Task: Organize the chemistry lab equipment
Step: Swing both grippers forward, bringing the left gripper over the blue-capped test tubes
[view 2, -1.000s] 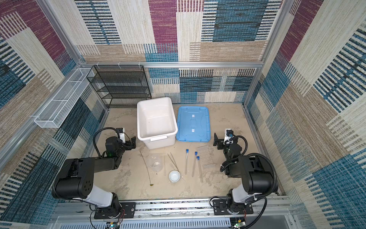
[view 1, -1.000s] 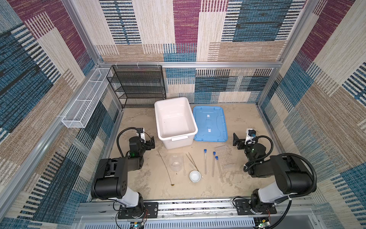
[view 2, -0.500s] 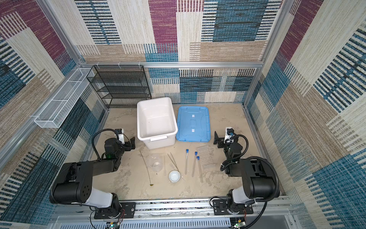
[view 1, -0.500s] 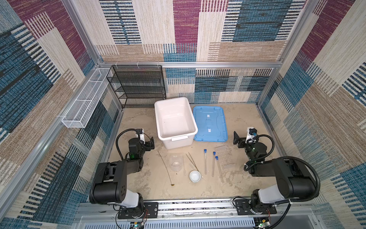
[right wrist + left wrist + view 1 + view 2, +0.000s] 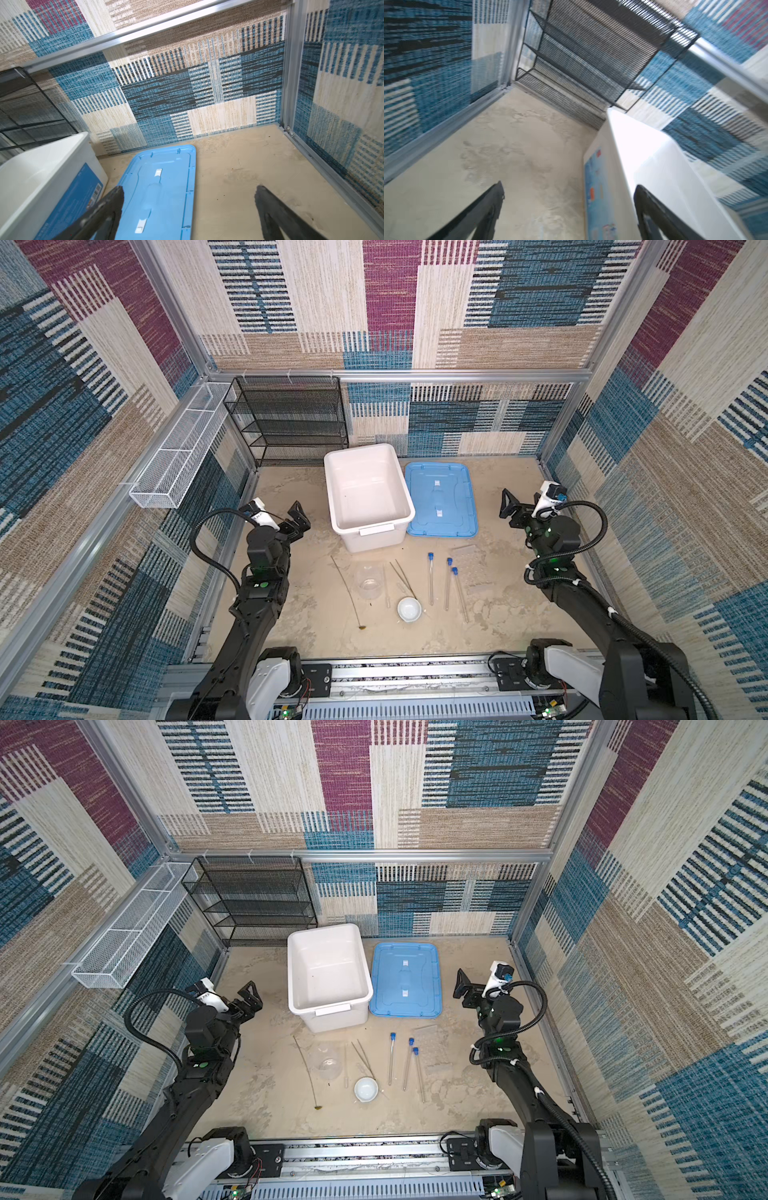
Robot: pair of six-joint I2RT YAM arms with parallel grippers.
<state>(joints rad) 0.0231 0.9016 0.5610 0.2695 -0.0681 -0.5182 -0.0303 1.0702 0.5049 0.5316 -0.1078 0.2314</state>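
Sand-coloured tabletop (image 5: 291,626), enclosed by patchwork fabric walls, carries every item under inspection. Nearest my bases, in the lower middle of both top views, the small white dish (image 5: 409,609) sits upright. The long thin brown-tipped rod (image 5: 348,593) lies to its left, its brown tip toward the lower edge of the frame. Just above the dish the metal tweezers (image 5: 403,576) and the clear dropper (image 5: 386,585) lie side by side. The clear glass beaker (image 5: 369,583) is immediately left of them. Right of the dish, the three clear blue-capped test tubes (image 5: 431,578) lie flat and roughly parallel, caps toward the upper frame, the right-hand two close together. All of this equipment lies well apart from both my grippers. My left gripper (image 5: 298,515), at mid-left, hangs over bare table with its jaws spread wide and nothing between them; the left wrist view shows the same gap. My right gripper (image 5: 508,509), at mid-right, is likewise wide and empty, near the right edge of the light-blue lid (image 5: 440,499), which lies flat on the table. Just beside the lid, at frame centre, the large white box (image 5: 371,537) stands open. Farthest back, at upper left, the black mesh shelf (image 5: 291,418) stands against the rear wall, with a white wire basket (image 5: 178,456) mounted along the left wall.
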